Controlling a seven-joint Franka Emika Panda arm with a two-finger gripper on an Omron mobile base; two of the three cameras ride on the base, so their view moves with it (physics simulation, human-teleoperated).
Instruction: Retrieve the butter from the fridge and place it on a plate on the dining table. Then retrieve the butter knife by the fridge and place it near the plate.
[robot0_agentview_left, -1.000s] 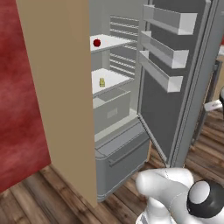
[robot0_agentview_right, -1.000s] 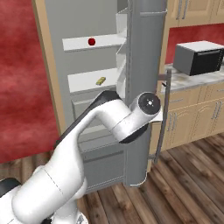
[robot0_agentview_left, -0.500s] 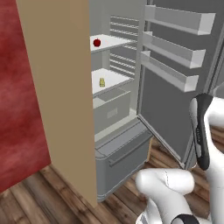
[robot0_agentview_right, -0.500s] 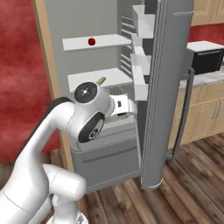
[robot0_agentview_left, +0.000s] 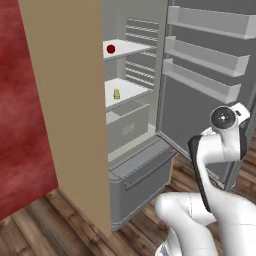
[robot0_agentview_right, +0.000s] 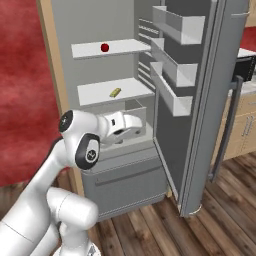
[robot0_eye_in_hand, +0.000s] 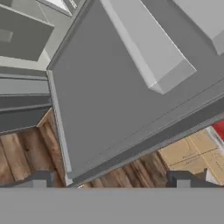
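- Right base view: one fridge (robot0_agentview_right: 220, 100), door swung open, two white shelves inside.
- One butter (robot0_agentview_right: 115, 92) stick on the lower shelf, one red ball (robot0_agentview_right: 104, 47) above.
- Hand view: gripper (robot0_eye_in_hand: 111, 181) spread wide, empty.

Matte grey fridge (robot0_agentview_right: 200, 125), smooth white shelves (robot0_agentview_right: 112, 91), wood-plank floor (robot0_agentview_right: 165, 230).

A small red ball (robot0_agentview_left: 111, 49) sits on an upper white shelf. Dark wooden plank flooring (robot0_agentview_right: 200, 230) runs below, and a red textured wall (robot0_agentview_left: 22, 130) stands left.
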